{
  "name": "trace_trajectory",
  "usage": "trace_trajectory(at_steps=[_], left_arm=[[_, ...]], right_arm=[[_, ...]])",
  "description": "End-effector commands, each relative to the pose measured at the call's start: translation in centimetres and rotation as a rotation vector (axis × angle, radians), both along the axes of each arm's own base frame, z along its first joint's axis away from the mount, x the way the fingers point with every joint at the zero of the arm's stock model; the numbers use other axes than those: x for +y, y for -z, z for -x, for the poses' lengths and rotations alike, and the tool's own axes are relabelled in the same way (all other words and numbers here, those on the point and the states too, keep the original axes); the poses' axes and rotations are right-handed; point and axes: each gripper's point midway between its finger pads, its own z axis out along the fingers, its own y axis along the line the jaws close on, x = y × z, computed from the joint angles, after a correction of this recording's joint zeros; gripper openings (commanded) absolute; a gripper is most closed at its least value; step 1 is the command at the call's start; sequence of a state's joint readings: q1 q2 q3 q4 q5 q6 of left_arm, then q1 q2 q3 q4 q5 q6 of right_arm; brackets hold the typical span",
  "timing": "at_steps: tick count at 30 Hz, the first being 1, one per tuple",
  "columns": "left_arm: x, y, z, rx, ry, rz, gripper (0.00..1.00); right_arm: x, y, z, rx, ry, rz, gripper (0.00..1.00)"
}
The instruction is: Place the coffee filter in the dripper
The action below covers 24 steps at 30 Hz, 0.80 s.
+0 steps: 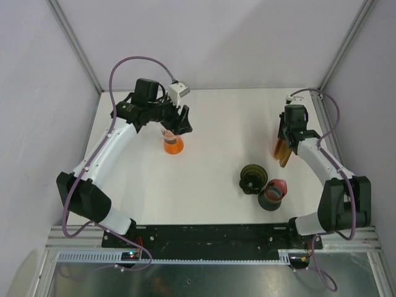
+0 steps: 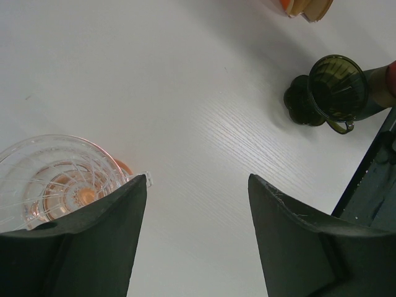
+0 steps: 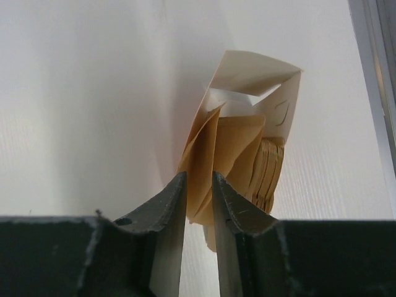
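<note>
Nearest the right wrist camera, the right gripper [image 3: 198, 185] has its jaws drawn close just short of the front coffee filter [image 3: 207, 145], with a narrow gap between them. The paper is not yet pinched.

Largest in the scene is the white counter [image 1: 216, 124]. On its left side stands the clear glass dripper [image 2: 55, 179] on an orange base. The left gripper [image 2: 198, 179] hangs over it with its jaws wide apart, holding nothing. Nearer the right arm sit a dark green dripper [image 1: 252, 178] and, just beside it, a red-rimmed cup [image 1: 273, 193].

Far to the right, well apart from the glass dripper, is the filter stack [image 3: 269, 173], tan cones standing on edge in a pale paper sleeve.

The filter looks feather-light, thin and floppy, easily creased or torn, and neighbouring sheets may cling to it. A hold on the upper folded edge of the front ply alone seems best, with a gentle pinch and a slow lift to peel it free.
</note>
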<state>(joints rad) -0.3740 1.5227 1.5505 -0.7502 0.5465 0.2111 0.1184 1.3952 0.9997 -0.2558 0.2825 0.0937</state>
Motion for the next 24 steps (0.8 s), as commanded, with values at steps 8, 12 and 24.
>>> trace_trajectory(at_steps=[8,12,24], left_arm=[[-0.3,-1.0,-0.1,-0.045,0.024,0.005,0.72],[-0.3,-0.9,-0.1,-0.046,0.02,0.001,0.72],[-0.3,-1.0,-0.2,-0.048,0.021,0.003,0.72]], right_arm=[[-1.4,-1.4,-4.0,0.001,-0.028,0.051,0.23],[-2.0,-0.8,-4.1,0.023,-0.013,0.051,0.23],[-1.9,1.1,-4.0,0.079,-0.023,0.047,0.23]])
